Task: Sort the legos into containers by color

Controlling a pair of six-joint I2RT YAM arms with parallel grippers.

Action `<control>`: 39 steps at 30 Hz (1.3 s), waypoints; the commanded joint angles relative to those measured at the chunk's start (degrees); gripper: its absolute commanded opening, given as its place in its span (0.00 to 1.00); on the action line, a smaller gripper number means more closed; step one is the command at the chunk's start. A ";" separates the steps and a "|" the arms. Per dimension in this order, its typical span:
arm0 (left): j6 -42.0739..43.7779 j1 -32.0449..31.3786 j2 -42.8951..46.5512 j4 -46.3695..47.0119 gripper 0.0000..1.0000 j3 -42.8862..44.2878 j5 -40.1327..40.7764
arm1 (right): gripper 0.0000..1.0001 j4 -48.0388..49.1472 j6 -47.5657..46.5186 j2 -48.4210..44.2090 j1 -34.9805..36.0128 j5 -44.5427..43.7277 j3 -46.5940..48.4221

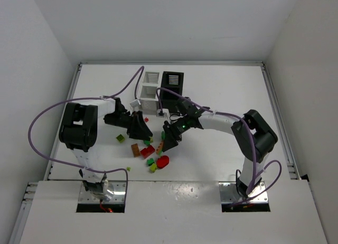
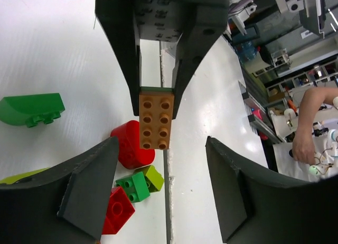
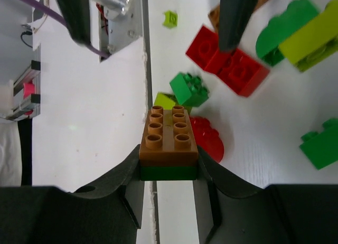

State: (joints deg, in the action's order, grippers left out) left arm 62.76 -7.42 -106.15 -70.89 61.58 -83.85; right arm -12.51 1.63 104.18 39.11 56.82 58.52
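My right gripper (image 1: 169, 142) (image 3: 169, 155) is shut on an orange-brown brick (image 3: 168, 135) stacked on a dark green brick (image 3: 169, 172), and holds them above the table. The left wrist view shows this orange-brown brick (image 2: 155, 120) straight ahead. My left gripper (image 1: 142, 131) (image 2: 161, 149) is open and empty, facing the held bricks. Loose legos lie below: a red rounded brick (image 1: 162, 161) (image 2: 129, 143), red bricks (image 1: 147, 151) (image 3: 227, 62), green bricks (image 2: 132, 186) (image 3: 190, 88), and a yellow-green brick (image 2: 153, 176). A white bin (image 1: 152, 77) (image 1: 148, 99) and a black bin (image 1: 172, 84) stand behind.
A green curved brick (image 2: 31, 109) lies to the left. A yellow-green brick (image 1: 121, 138), an orange-brown brick (image 1: 135, 149) and a tiny stud (image 1: 128, 169) lie on the left side. More green and yellow-green bricks (image 3: 311, 35) lie nearby. A table seam (image 2: 166, 202) runs under the grippers.
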 commanded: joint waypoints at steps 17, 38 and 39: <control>0.87 -0.14 2.00 3.39 0.54 -0.94 -4.39 | 0.00 5.22 4.08 2.42 3.16 1.54 10.47; 0.34 -2.34 1.92 3.39 0.30 -0.41 -3.86 | 0.00 5.75 5.67 4.36 3.69 -0.04 12.67; 0.34 -2.34 1.91 3.39 0.22 -0.41 -3.86 | 0.00 5.75 5.67 4.36 3.69 -0.04 12.67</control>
State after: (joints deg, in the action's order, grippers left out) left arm 61.10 -8.82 -105.58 -68.47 60.58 -83.74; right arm -9.96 7.60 108.84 42.28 55.42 68.84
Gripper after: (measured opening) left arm 0.377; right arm 0.363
